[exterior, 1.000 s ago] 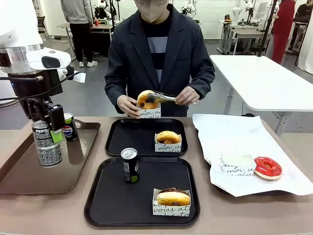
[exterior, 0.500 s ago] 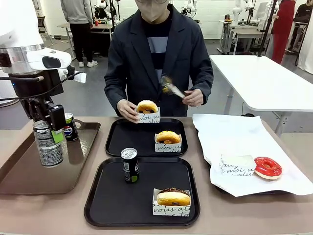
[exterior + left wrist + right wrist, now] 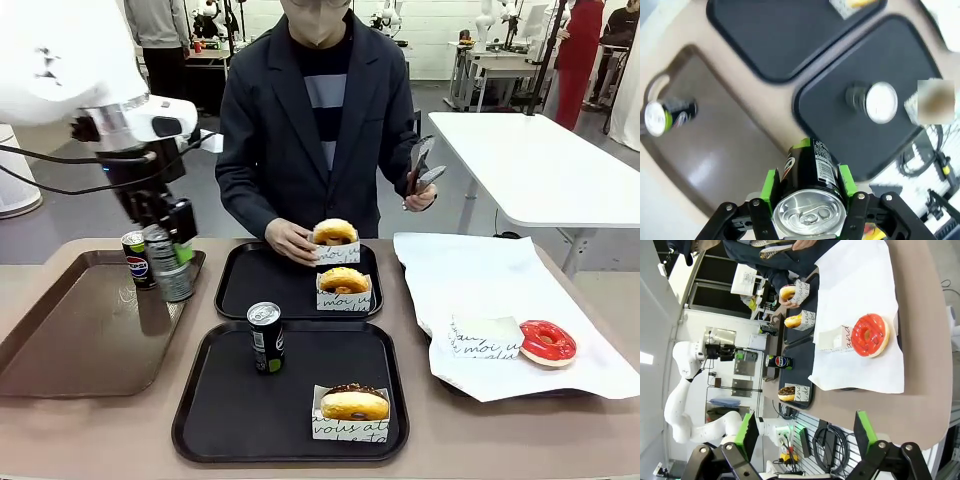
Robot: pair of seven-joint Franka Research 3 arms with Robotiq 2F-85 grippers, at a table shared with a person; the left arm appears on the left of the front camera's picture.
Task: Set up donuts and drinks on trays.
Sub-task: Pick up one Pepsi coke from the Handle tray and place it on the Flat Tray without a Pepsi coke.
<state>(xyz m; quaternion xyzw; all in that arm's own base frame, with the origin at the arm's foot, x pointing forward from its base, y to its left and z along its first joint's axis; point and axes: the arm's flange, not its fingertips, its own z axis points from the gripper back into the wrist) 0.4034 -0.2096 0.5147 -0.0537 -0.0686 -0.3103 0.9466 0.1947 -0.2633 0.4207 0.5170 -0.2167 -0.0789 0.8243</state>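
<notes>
My left gripper (image 3: 172,262) is shut on a dark soda can (image 3: 168,268) and holds it above the brown tray's right edge, beside the far black tray (image 3: 262,288). In the left wrist view, the green pads (image 3: 771,183) of this gripper (image 3: 810,186) clamp the can (image 3: 810,172). A second can (image 3: 265,337) and a chocolate donut (image 3: 352,404) in a sleeve rest on the near black tray (image 3: 230,410). The far tray carries a sleeved donut (image 3: 343,286). The person's hand holds another sleeved donut (image 3: 335,238) at that tray's back rim. My right gripper (image 3: 806,436) is open, high above the table.
A Pepsi can (image 3: 133,260) stands on the long brown tray (image 3: 70,340) at the left. A red donut (image 3: 547,342) and a paper sleeve (image 3: 485,337) lie on the white paper sheet (image 3: 470,270) at the right. The person's other hand holds tongs (image 3: 420,165) raised.
My left arm has carried its can to the right, from over the brown tray toward the black trays. The person lowered a sleeved donut to the far tray and raised the tongs.
</notes>
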